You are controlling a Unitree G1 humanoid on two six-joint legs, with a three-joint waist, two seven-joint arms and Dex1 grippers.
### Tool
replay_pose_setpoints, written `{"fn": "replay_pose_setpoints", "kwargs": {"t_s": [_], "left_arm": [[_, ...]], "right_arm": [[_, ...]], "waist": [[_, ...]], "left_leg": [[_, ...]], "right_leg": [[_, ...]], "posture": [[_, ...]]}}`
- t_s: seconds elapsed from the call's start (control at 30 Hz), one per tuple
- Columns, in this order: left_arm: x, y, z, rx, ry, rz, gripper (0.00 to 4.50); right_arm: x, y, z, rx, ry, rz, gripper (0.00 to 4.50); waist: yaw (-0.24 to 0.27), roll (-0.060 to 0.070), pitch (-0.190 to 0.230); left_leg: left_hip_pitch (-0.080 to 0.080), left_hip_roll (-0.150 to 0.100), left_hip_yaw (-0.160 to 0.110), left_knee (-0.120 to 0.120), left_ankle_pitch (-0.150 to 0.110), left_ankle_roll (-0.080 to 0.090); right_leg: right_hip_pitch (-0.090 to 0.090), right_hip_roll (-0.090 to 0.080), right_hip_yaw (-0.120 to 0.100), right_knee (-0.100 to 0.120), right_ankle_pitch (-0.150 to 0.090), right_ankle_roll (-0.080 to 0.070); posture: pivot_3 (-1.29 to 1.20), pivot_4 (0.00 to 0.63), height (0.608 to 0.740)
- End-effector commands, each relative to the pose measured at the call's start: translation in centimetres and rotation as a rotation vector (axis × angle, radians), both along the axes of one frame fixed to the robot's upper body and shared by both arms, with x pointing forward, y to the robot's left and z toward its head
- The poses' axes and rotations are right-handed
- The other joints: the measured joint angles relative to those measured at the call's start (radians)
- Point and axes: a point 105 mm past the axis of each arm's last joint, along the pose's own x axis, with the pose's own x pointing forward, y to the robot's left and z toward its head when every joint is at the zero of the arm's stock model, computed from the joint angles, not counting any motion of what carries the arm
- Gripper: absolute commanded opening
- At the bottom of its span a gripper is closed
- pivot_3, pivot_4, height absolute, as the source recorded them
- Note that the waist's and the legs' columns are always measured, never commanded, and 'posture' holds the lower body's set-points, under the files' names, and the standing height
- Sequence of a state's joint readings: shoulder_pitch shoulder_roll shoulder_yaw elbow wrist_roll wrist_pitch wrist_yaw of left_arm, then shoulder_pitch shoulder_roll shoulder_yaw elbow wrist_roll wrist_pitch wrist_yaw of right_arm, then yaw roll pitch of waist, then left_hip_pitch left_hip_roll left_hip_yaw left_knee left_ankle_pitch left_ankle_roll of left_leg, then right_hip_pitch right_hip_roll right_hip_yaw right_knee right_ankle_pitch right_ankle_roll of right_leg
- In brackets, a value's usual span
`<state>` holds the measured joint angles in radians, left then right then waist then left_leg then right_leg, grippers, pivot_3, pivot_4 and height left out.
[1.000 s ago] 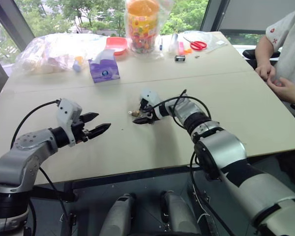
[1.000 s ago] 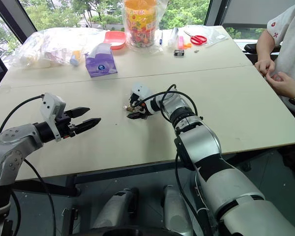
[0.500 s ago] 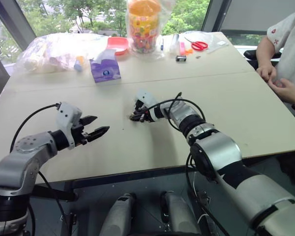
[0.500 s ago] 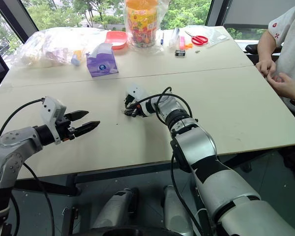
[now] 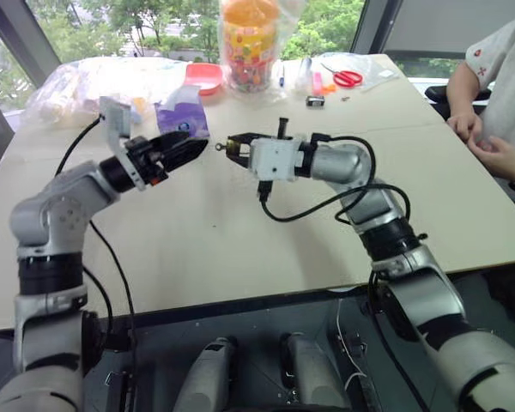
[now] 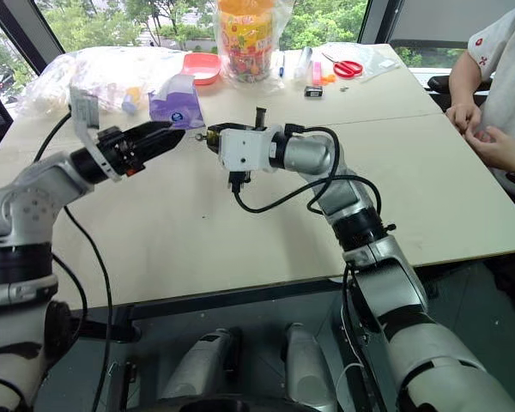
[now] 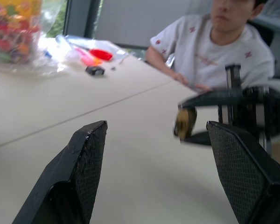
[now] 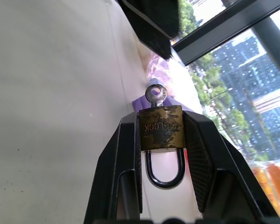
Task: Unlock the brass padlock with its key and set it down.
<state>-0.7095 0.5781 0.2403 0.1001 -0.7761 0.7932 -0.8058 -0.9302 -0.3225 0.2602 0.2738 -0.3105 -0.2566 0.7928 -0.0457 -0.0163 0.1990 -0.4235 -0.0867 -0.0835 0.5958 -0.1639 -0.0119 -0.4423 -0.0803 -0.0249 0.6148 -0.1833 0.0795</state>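
Padlock [image 8: 161,127] between right hand [image 8: 161,140] fingers.

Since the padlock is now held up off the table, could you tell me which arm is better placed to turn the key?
The left. The right gripper is shut on the brass padlock, key sticking out toward the left gripper, which is open and facing it just short of the key.
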Motion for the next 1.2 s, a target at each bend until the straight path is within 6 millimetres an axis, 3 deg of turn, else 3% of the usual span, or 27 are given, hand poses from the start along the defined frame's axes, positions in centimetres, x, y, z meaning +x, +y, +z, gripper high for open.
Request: {"fn": "replay_pose_setpoints", "kwargs": {"t_s": [0.03, 0.4, 0.57, 0.7, 0.73, 1.03, 1.2], "left_arm": [[0.5, -0.8, 1.5, 0.008, -0.053, -0.065, 3.57], [1.1, -2.1, 1.8, 0.035, -0.068, -0.175, 3.57], [1.0, -2.5, 2.1, 0.020, -0.077, -0.204, 1.90], [0.8, -2.8, 2.3, 0.022, -0.083, -0.227, 0.18], [0.7, -2.8, 2.2, 0.029, -0.082, -0.231, 0.03], [0.3, -3.2, 0.2, 0.250, -0.140, -0.260, 0.03], [0.9, -3.3, -0.2, 0.424, -0.313, -0.210, 0.03]], "right_arm": [[-0.9, 0.0, 3.0, 0.042, -0.123, -0.015, 0.73], [-1.5, -0.3, 3.5, 0.044, -0.137, -0.041, 0.73], [-1.8, -0.1, 3.1, 0.037, -0.122, -0.033, 0.73], [-2.0, 0.1, 2.8, 0.034, -0.107, -0.028, 0.73], [-2.0, 0.1, 2.8, 0.033, -0.105, -0.028, 0.73], [-1.9, 0.1, 2.9, 0.044, -0.080, -0.032, 0.73], [-1.9, 0.1, 3.0, 0.052, -0.060, -0.031, 0.73]], "waist": [[0.004, 0.000, 0.000], [0.007, 0.000, 0.000], [0.007, 0.000, 0.000], [0.007, 0.000, 0.000], [0.007, 0.000, 0.000], [0.007, 0.000, 0.000], [0.008, 0.000, 0.000]], "left_leg": [[0.000, 0.000, -0.001, 0.000, 0.000, 0.000], [0.000, 0.000, -0.001, 0.001, 0.001, 0.000], [0.000, 0.000, -0.001, 0.001, 0.001, 0.000], [0.000, 0.000, -0.001, 0.001, 0.001, 0.000], [0.000, 0.000, -0.001, 0.001, 0.001, 0.000], [0.000, 0.000, -0.001, 0.001, 0.001, 0.000], [0.000, 0.000, -0.001, 0.001, 0.001, 0.000]], "right_leg": [[0.001, 0.000, 0.000, 0.000, 0.000, 0.000], [0.001, 0.000, 0.000, 0.000, 0.000, -0.001], [0.001, 0.000, -0.001, 0.000, 0.000, -0.001], [0.001, 0.000, -0.001, 0.000, 0.000, -0.001], [0.001, 0.000, -0.001, 0.000, 0.000, -0.001], [0.001, 0.000, -0.001, 0.000, 0.000, -0.002], [0.001, -0.001, -0.001, -0.001, -0.001, -0.003]], "posture": [[0.00, 0.150, 0.740], [0.00, 0.150, 0.740], [0.00, 0.150, 0.740], [0.00, 0.150, 0.740], [0.00, 0.150, 0.740], [0.00, 0.150, 0.740], [0.00, 0.150, 0.740]]}}
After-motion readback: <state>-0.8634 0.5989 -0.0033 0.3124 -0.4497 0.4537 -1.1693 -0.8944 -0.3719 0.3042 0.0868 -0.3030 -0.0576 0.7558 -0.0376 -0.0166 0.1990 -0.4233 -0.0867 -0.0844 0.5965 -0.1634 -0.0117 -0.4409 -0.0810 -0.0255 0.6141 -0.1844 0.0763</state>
